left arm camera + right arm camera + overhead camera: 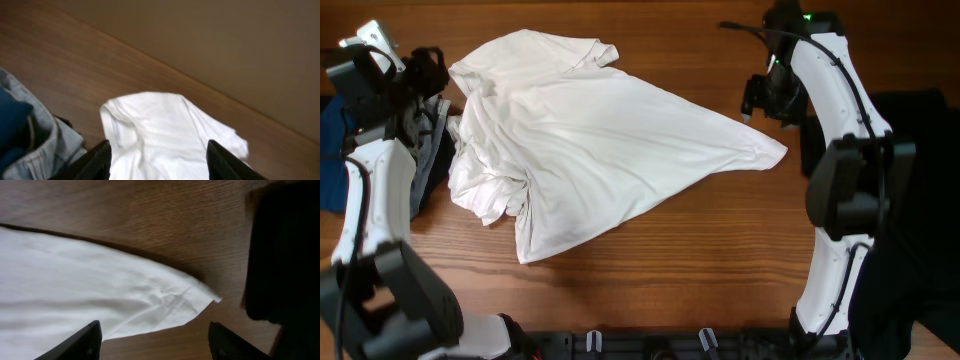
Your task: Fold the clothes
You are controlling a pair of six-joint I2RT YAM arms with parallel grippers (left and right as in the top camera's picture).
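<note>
The big white short-sleeved cotton T-shirt (590,140) lies spread out and wrinkly on the brown wooden worktop (720,260), a bit left of the middle. One pointy corner of it sticks out toward my right side. My left end effector (158,159) hangs by the shirt's left edge, its two fingers apart, with nothing in them. My right end effector (155,336) hangs over that pointy corner, fingers apart too, holding nothing. A heap of grey and blue cloth (432,165) sits just beside the shirt on my left. A black cloth (920,125) lies on my right.
</note>
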